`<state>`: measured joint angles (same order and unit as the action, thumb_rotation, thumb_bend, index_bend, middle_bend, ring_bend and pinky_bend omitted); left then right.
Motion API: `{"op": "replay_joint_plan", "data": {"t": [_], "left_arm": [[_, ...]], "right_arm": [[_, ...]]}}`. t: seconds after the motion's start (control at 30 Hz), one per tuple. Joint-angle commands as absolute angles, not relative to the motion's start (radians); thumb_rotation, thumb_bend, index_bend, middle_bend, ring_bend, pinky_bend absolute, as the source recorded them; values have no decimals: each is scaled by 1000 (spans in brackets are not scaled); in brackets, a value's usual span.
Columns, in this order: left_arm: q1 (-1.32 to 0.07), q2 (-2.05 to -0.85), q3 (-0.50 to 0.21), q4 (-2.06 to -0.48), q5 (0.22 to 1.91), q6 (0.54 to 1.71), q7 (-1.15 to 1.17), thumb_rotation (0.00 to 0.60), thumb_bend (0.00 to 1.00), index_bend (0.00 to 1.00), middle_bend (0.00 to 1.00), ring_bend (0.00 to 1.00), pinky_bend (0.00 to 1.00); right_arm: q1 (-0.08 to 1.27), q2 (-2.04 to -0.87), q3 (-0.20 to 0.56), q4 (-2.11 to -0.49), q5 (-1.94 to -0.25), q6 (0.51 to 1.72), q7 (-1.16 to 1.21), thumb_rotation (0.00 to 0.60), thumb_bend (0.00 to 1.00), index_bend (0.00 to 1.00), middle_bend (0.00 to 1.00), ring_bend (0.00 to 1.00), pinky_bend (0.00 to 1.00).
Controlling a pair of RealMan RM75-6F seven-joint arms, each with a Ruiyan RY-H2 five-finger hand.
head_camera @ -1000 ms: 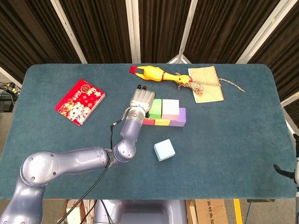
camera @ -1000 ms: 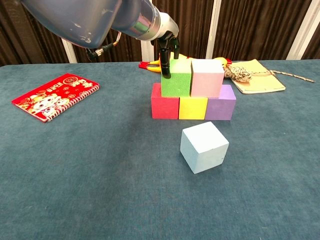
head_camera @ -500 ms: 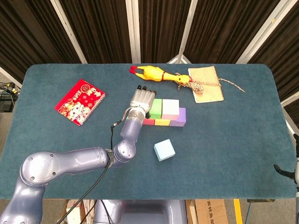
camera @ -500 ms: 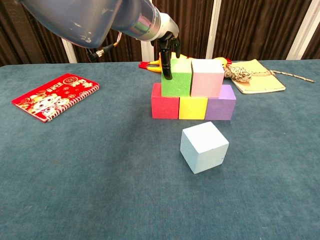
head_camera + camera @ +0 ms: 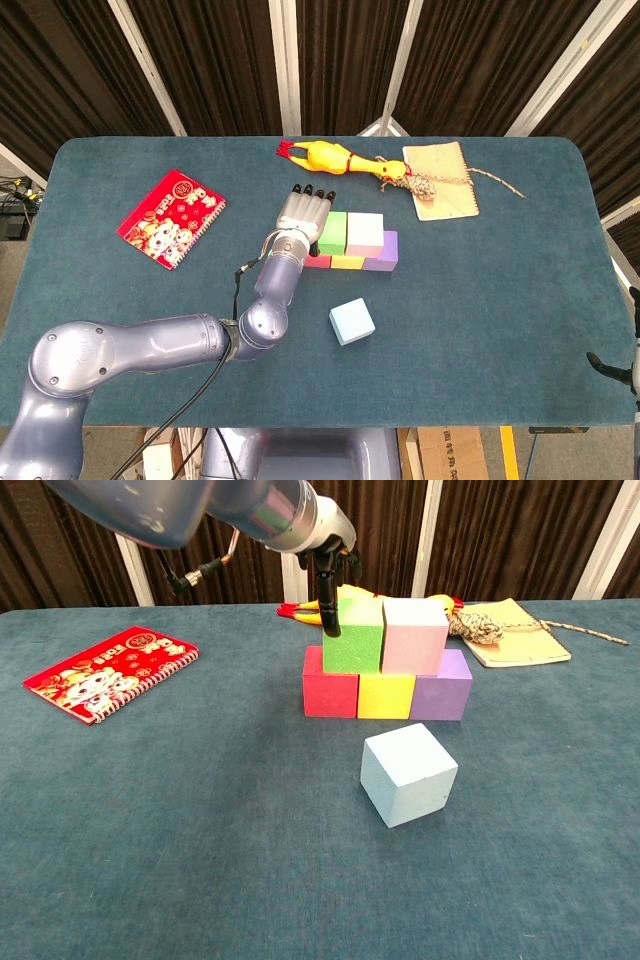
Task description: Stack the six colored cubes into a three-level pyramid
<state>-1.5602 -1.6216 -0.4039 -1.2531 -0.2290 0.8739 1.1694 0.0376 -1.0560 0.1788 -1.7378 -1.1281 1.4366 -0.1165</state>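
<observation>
Item: block pyramid, part built, mid-table.

Base row: red cube (image 5: 330,683), yellow cube (image 5: 386,695) and purple cube (image 5: 441,684), side by side and touching.

Second row: green cube (image 5: 353,635) and pink cube (image 5: 414,635), touching each other and set over the seams of the base row, which leaves a flat seat on top for a last block.

Loose piece: pale blue cube (image 5: 409,774) on the table (image 5: 150,810), in front of the stack, apart from it and turned at an angle. Judged to be the cap still wanted; two of three levels stand.

Left hand (image 5: 303,212): at the left side of the green cube, fingers (image 5: 328,605) straight, close together and pointing mostly level, toward the back of the table. It holds nothing. Whether the fingers touch the cube cannot be told. Judged to be squaring or just leaving that block.

Right hand (image 5: 612,367): only a dark tip shows at the table's right edge, well away from the blocks; finger state cannot be told.

Other items: red notebook (image 5: 171,218) far left; rubber chicken (image 5: 340,160) behind the stack; tan notepad (image 5: 440,180) with a knotted rope (image 5: 425,185) on it.
</observation>
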Motion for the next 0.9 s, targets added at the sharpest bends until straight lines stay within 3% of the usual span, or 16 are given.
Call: {"op": "replay_joint_plan", "data": {"t": [0.03,0.27,0.5,0.9], "left_arm": [[-1532,-1557,-412,-1331,-204,884,1145,600,254,61,74,19,29],[-1433,-1383,-415,-1523,-133,949,1055,600,254,60,113,19,29],[-1297,-1209,-374,-1710,-16,912,950,600,254,110,120,20,29],[-1181,-1120,-282,-1810,168,854,807,600,254,144,124,20,30]], "right_arm": [[37,-1056,179,-1736,-1127,1436,-114,600,155,90,67,0,0],[41,-1063,176,-1729,-1138,1432,-111,600,154,98,67,0,0],[71,-1045,170,-1747,-1200,1384,-67,600,155,110,67,0,0],[229,-910,214,-1886,-1135,1147,-146,600,155,117,67,0,0]]}}
